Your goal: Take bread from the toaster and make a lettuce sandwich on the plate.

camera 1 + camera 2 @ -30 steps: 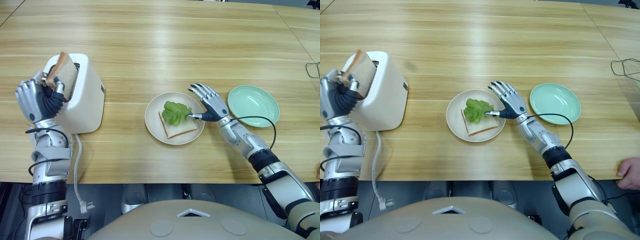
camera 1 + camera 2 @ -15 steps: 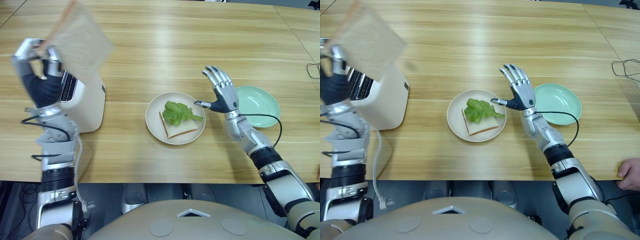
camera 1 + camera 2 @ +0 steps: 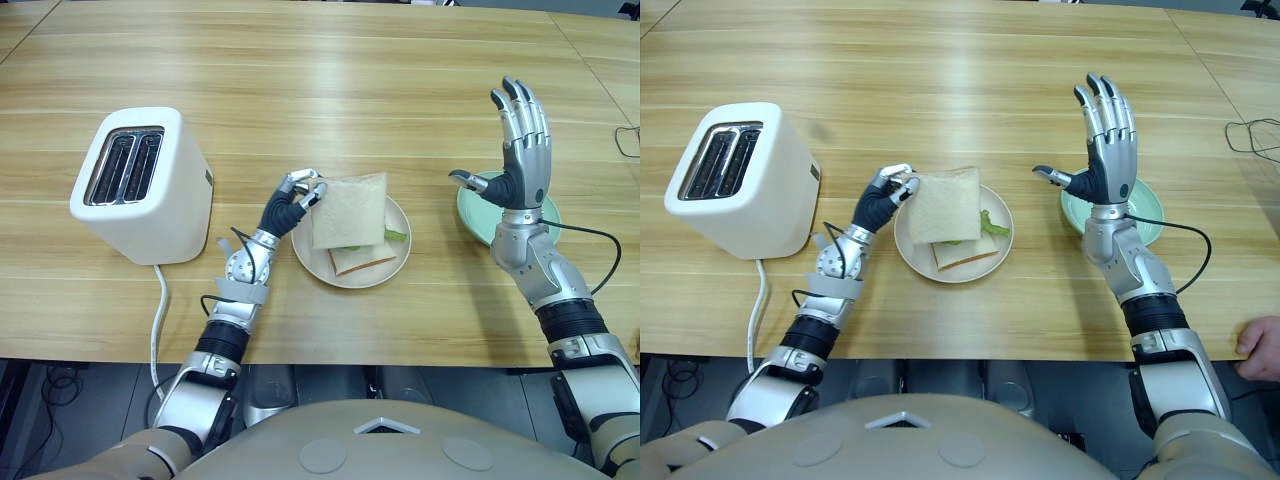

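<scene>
Left eye view: left hand (image 3: 290,205) pinches the likely soft, light bread slice (image 3: 350,208) by its edge over the plate (image 3: 378,280); right hand (image 3: 520,165) fingers spread, empty.

Table (image 3: 330,90) wide open beyond plate (image 3: 345,281); toaster (image 3: 140,190) well left, green dish (image 3: 472,212) near rt.

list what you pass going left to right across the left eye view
toaster → left robot hand → bread slice → right robot hand
</scene>
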